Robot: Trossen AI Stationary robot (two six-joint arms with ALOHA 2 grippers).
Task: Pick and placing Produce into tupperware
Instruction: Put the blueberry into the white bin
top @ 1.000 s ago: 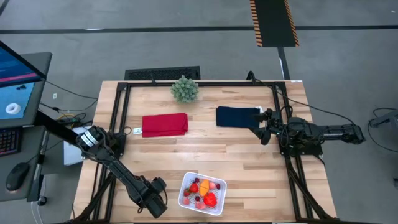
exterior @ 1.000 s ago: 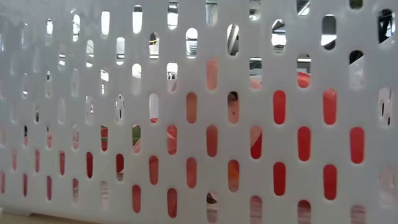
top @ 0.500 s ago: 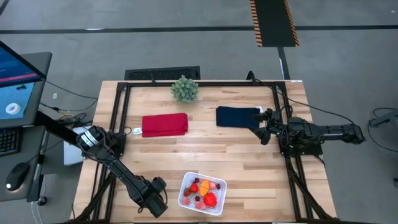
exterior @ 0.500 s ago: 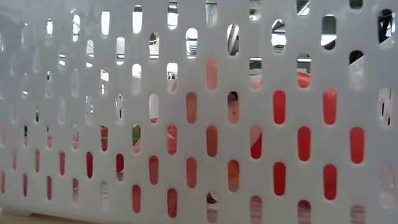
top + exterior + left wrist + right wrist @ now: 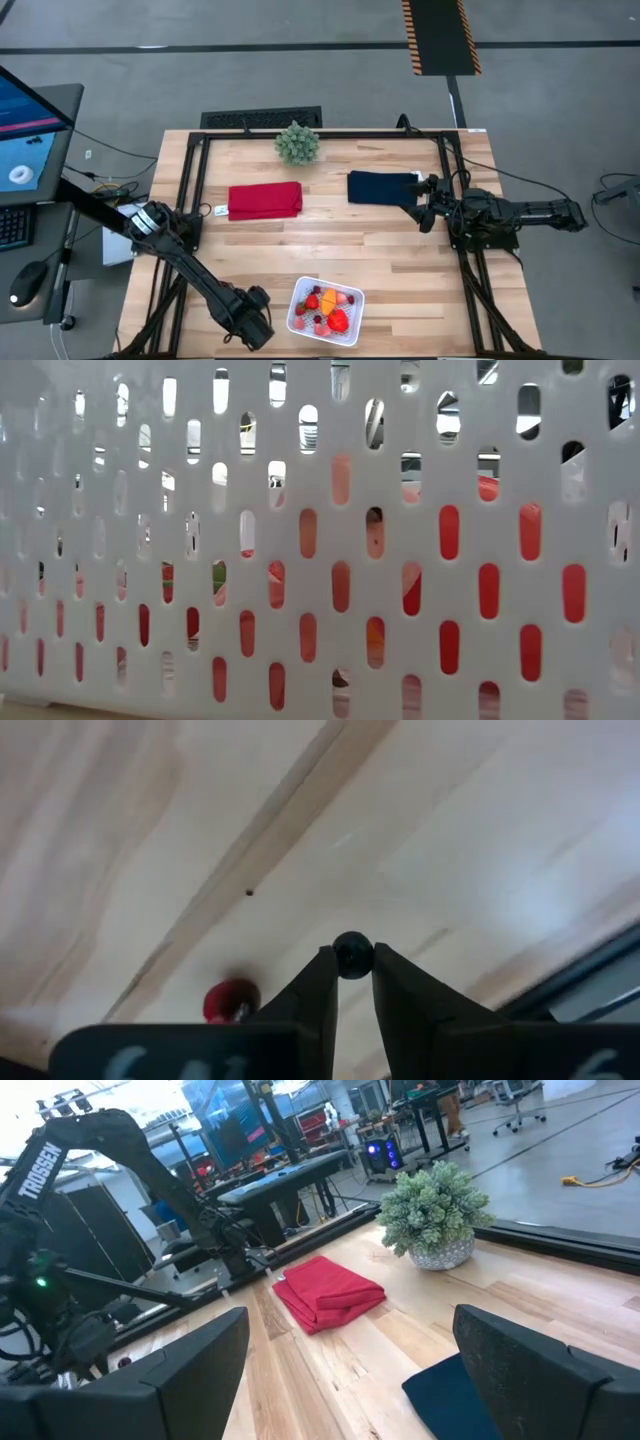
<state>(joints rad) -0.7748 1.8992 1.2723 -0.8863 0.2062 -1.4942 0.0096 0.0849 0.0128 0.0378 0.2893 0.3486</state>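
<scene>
While the right pincer (image 5: 424, 207) waited open by the navy cloth (image 5: 381, 187), the left pincer (image 5: 351, 982), clamped on a dark cherry (image 5: 352, 953), was found shifted slightly toward the tupperware (image 5: 300, 300) at the desk's (image 5: 340, 240) front edge, suggesting imminent placement.

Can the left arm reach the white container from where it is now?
Probably yes. The left pincer, shut on a small dark berry, is right beside the white container at the table's near edge, with nothing between them. The right pincer waits open by the navy cloth.
</scene>
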